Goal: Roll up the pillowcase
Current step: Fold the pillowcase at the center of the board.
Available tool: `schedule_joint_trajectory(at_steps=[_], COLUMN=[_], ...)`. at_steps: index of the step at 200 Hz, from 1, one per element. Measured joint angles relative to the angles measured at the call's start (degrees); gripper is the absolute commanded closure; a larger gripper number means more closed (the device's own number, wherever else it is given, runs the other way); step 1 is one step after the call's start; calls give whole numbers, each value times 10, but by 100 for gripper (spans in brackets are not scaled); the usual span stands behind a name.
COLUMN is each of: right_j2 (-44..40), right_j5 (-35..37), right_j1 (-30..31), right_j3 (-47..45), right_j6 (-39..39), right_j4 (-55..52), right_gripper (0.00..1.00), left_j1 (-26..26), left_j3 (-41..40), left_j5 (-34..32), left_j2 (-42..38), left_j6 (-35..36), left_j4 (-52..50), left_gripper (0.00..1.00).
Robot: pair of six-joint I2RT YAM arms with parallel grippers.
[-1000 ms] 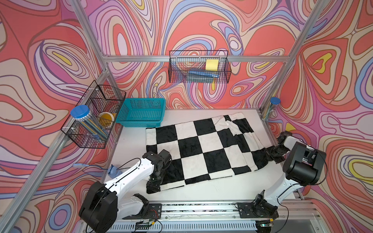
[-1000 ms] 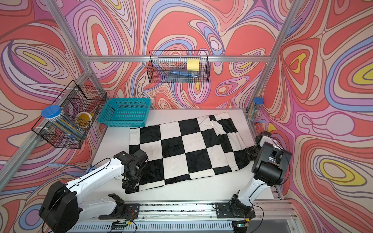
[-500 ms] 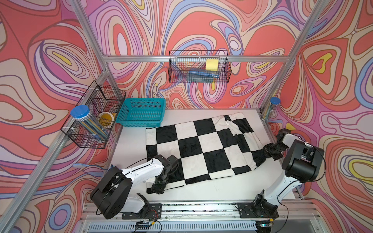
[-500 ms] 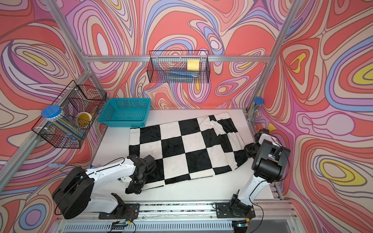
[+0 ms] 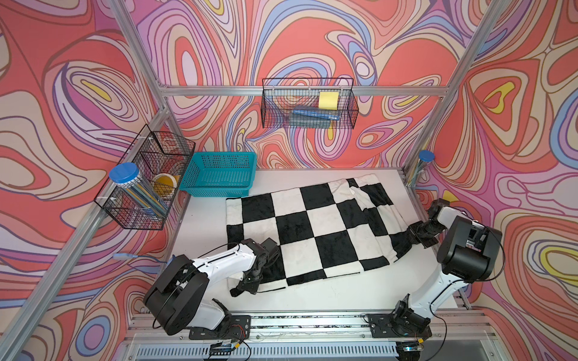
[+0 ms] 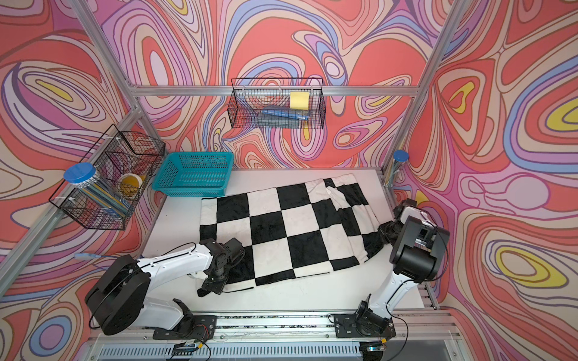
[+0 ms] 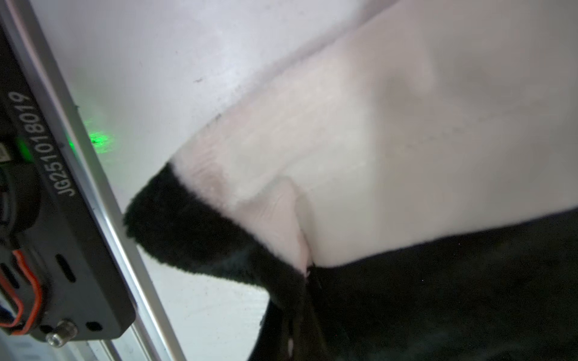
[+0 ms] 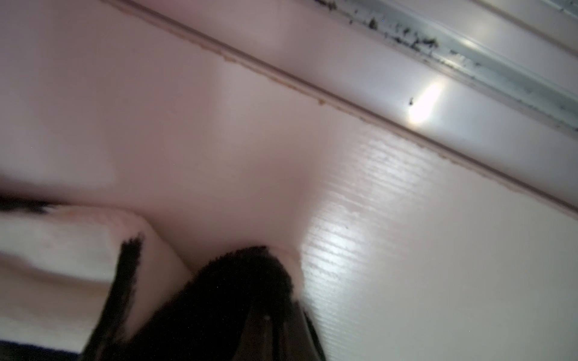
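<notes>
The plush black-and-white checkerboard pillowcase (image 5: 312,228) lies spread almost flat on the white table (image 5: 328,293), long axis running side to side between the arms, right end rumpled. The left gripper (image 5: 242,287) is clamped tight on its near-left corner, the right gripper (image 5: 412,234) likewise on the right end's black edge. A roll would likely travel across that axis; a teal plastic basket (image 5: 215,188) sits just beside the far-left corner.

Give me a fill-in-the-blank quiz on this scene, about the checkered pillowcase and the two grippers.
The pillowcase has black and ____ squares.
The left gripper is ____ on one of its corners.
The right gripper pinches a ____ patch of it.
Missing words: white, shut, black.
</notes>
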Motion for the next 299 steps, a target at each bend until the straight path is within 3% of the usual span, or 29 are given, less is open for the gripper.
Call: schedule_joint_trajectory(at_steps=[68,91,117,137,192,239,299], right_j2=[-28,-49,-74,-75,-59,-8,54], right_j5=[-16,-27,-40,-50,-75,-89,-99], right_j1=[30,41,50,54,74,90,106], right_j3=[25,37,57,87,168,198,227], right_j6=[4,5,8,11,37,82,147], right_j4=[-19,-26,-36,-39,-21,34,110], right_gripper=[100,100,100,100,100,100,100], left_j1=[-3,-3,2,34,116,130,184], left_j3=[5,22,50,61,144,240,268], left_j5=[-33,-53,-80,-91,-106,-112,-123], left_j2=[-170,-193,-191,-191,-125,-50,-16], left_j6=[26,34,51,79,212,303,381], left_j4=[-67,-89,-100,-87,-18,26,50], left_gripper=[100,100,100,100,100,100,100])
